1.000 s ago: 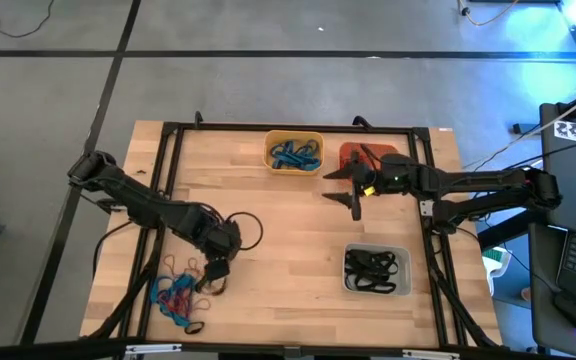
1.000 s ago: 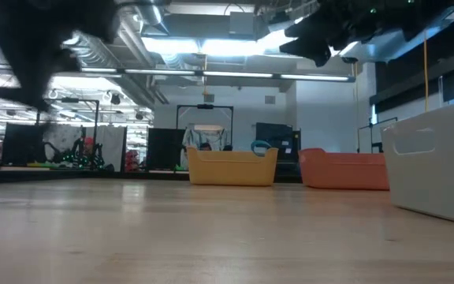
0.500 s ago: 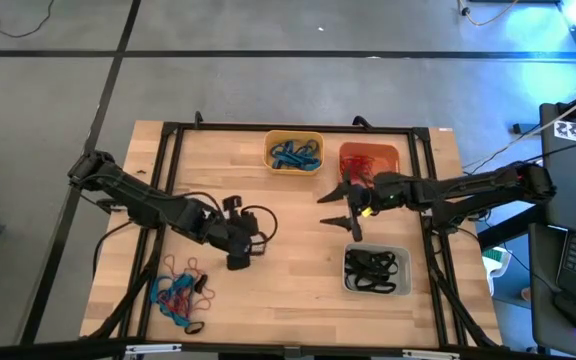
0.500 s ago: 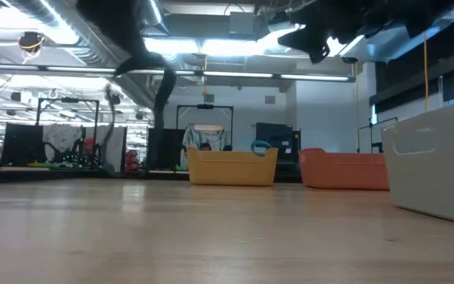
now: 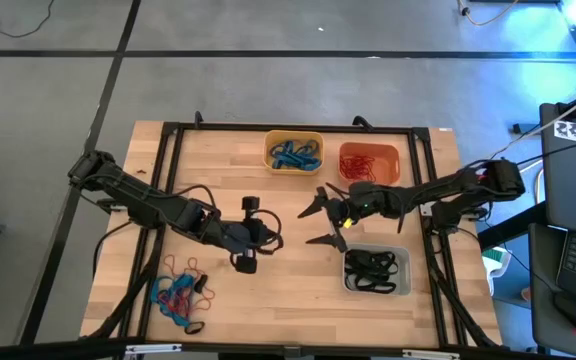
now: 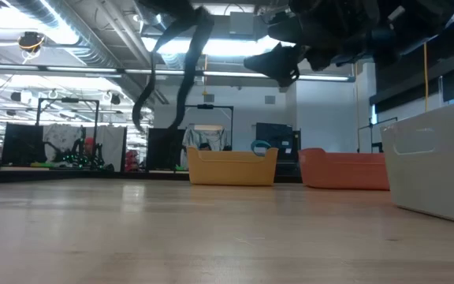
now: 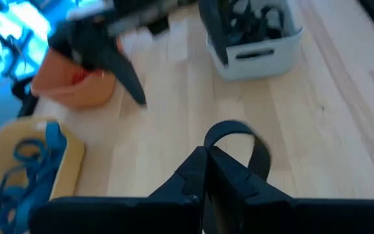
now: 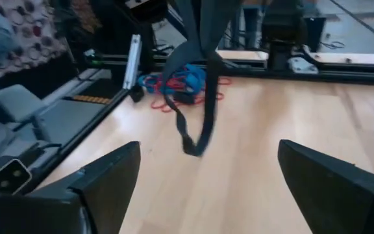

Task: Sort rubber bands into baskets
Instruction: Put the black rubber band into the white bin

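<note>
From above, I see a light wooden table [image 5: 268, 290] with three small tubs. The yellow plastic basket [image 5: 294, 151] holds blue bands, the orange plastic basket [image 5: 369, 160] holds red ones, and the pale grey basket [image 5: 376, 270] holds black ones. A messy pile of blue, red and black rubber bands [image 5: 178, 296] lies at the near left corner. The left gripper [image 5: 251, 236] is over the middle of the table, well away from the pile. The right gripper [image 5: 326, 218] is just beside it, with its two fingers spread wide and nothing between them.

From table height, a thin black rubber band [image 6: 181, 71] hangs down in a long loop under the left arm, high above the wood.

The left wrist camera shows the left gripper's fingers pressed tight together on that black band, which curls up past the tips. The grey basket is ahead of it.

The right wrist camera shows the black band dangling between the wide fingers, though the picture is blurry, so I think it is not touching them.

What could go wrong? The two grippers are close and could bump. The floppy band could swing, snag on a finger, or drop onto the table beside the grey basket.
</note>
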Action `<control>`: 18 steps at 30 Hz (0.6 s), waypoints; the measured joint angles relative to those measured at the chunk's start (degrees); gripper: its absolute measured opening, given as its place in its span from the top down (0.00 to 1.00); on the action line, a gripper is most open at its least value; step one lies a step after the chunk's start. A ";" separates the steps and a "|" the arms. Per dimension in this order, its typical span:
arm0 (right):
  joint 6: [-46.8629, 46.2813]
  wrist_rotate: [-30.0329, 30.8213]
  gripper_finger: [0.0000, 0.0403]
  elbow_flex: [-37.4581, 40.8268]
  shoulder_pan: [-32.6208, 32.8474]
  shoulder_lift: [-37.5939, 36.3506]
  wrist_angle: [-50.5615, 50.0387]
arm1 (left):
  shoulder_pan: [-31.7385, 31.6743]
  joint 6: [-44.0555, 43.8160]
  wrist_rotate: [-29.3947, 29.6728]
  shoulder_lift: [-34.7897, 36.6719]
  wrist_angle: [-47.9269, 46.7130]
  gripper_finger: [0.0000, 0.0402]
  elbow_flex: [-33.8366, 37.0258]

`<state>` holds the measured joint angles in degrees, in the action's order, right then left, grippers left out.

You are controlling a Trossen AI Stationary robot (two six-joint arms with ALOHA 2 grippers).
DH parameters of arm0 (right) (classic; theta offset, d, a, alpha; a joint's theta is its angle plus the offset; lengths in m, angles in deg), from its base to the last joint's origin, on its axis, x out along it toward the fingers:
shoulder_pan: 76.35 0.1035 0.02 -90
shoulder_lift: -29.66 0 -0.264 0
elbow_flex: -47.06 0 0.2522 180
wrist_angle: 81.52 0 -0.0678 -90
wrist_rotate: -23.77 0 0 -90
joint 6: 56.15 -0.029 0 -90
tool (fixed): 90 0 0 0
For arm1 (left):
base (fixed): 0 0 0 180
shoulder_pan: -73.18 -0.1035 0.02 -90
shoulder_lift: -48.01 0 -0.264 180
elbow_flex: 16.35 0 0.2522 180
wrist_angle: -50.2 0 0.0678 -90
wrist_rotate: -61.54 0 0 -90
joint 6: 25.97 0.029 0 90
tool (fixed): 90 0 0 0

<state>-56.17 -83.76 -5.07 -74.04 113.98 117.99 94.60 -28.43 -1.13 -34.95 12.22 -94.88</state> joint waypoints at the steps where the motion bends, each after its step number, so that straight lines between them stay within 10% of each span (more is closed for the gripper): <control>1: -0.12 -0.13 0.10 -0.02 0.00 0.92 1.59 | -0.09 1.30 -0.01 0.00 1.58 0.97 0.15; 18: -3.05 -0.10 0.10 -1.39 0.00 8.76 10.70 | -5.37 13.85 -0.04 -0.44 15.22 0.97 0.61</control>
<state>-59.22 -83.86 -6.46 -74.04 122.75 128.69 89.24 -14.58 -1.16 -35.39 27.44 -94.27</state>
